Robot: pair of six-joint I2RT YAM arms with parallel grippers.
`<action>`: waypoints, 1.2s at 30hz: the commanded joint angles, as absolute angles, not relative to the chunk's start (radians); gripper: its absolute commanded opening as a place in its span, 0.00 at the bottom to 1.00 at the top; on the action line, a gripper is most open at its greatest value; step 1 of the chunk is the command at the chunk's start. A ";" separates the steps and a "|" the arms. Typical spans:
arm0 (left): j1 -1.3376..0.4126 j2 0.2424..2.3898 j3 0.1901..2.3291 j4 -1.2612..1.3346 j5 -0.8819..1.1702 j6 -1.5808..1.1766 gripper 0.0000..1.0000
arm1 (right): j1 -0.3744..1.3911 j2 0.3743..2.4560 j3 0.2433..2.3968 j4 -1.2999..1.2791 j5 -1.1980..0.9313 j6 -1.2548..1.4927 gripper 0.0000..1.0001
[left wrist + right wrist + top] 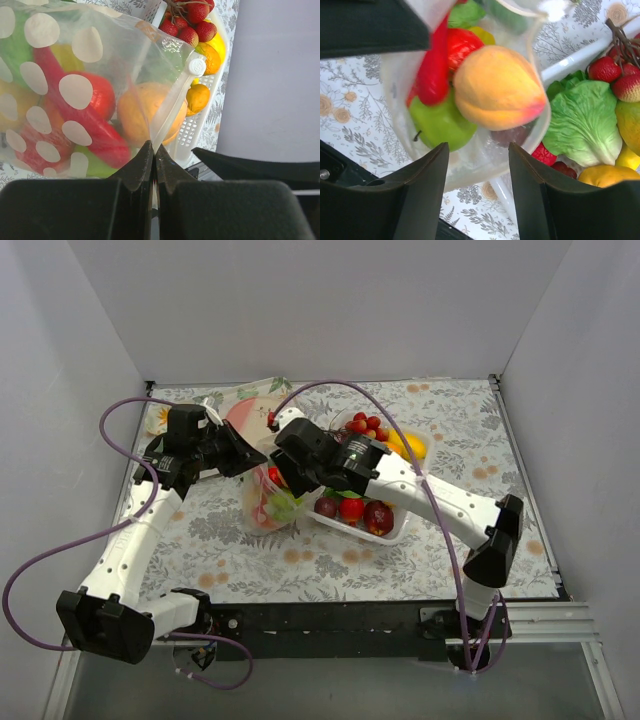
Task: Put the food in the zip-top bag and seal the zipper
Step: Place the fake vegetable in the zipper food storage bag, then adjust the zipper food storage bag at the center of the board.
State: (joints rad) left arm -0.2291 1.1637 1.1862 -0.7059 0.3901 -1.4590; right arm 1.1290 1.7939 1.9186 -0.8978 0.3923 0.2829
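Floral bench [240,550], bag [60,90] lying beside the tray [200,130], left end effector [152,148] clenched on the zipper [172,102], right end effector [477,150] released over the peach [497,87]. That thin pinch could slip, spilling food [95,95].

The bag [272,502] is lying mid-table [330,565], with some food [497,87] sitting inside it. The tray [397,534] is sitting just right of the bag, touching it and holding more food. The plate [252,410] is lying behind the bag. The left gripper [153,150] is pinching the zipper [172,102] from the bag's left, while the right gripper [479,150] is hovering over the bag, jaws apart.
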 commanded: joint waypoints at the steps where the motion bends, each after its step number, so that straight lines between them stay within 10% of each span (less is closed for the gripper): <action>1: -0.227 1.118 1.190 -0.676 0.419 -1.465 0.00 | 1.037 1.565 1.721 -0.737 0.365 0.345 0.60; 14: -0.227 1.115 1.195 -0.684 0.413 -1.465 0.00 | 0.738 1.336 1.162 -0.264 -0.141 0.520 0.58; 26: -0.229 1.111 1.198 -0.695 0.410 -1.463 0.00 | 0.721 1.399 1.108 -0.141 -0.182 0.612 0.57; 36: -0.227 1.111 1.200 -0.701 0.407 -1.462 0.00 | 0.721 1.434 1.103 -0.110 -0.175 0.629 0.35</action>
State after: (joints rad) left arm -0.2291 1.1534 1.1862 -0.7071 0.3897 -1.4620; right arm 0.7227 1.4261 1.0977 -0.1802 -0.1612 0.6117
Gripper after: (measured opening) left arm 0.014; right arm 0.387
